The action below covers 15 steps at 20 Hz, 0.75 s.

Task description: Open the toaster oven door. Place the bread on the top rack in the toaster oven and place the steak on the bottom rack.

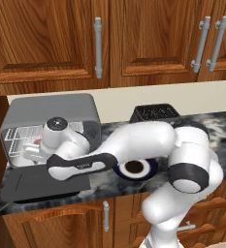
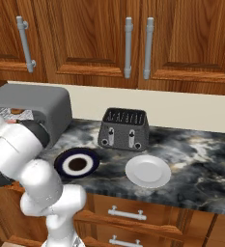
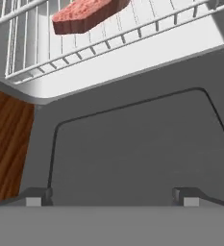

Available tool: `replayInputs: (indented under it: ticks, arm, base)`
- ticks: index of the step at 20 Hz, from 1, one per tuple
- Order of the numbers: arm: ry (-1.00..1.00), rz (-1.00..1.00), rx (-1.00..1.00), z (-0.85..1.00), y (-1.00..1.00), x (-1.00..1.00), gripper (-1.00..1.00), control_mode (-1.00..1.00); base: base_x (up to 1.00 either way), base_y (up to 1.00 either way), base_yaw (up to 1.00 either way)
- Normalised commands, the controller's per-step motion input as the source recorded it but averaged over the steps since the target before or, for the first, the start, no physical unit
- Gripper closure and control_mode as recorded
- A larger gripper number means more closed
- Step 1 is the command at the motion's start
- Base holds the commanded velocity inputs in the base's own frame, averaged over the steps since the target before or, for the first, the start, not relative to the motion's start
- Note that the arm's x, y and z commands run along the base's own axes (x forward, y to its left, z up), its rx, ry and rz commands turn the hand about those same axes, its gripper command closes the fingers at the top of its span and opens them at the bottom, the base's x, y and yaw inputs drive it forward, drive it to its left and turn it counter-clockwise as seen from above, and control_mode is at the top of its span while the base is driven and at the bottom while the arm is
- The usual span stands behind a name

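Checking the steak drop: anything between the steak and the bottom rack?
Nothing visible. The steak already lies on a white wire rack inside the toaster oven, with the door folded down flat below. The gripper is open and empty.

Wooden wall cabinets (image 2: 99, 43) are hanging across the far wall, their grey bar handles (image 2: 128, 47) standing upright. A cream backsplash (image 2: 191, 113) is running beneath them. A dark marbled counter (image 2: 201, 164) is stretching left to right, carrying a black toaster (image 2: 123, 129) at the back, a white plate (image 2: 147, 171) near the front, and a dark blue plate (image 2: 77, 163) to its left. Wooden drawers (image 2: 133, 212) with grey handles are sitting below.
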Motion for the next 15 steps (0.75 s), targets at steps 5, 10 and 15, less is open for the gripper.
replayInputs:
  ticks: [5,10,15]
  arm:
    - [0.0,0.0,0.0,0.79,-0.86,-0.75,-1.0,-1.0]
    - [0.0,0.0,0.0,0.76,-0.99,-0.73,-1.0,-1.0]
    - [0.0,0.0,0.0,0.67,-0.94,-0.81,-1.0,-1.0]
  base:
    - [0.0,0.0,0.0]
    - [0.0,0.0,0.0]
    - [0.0,0.0,0.0]
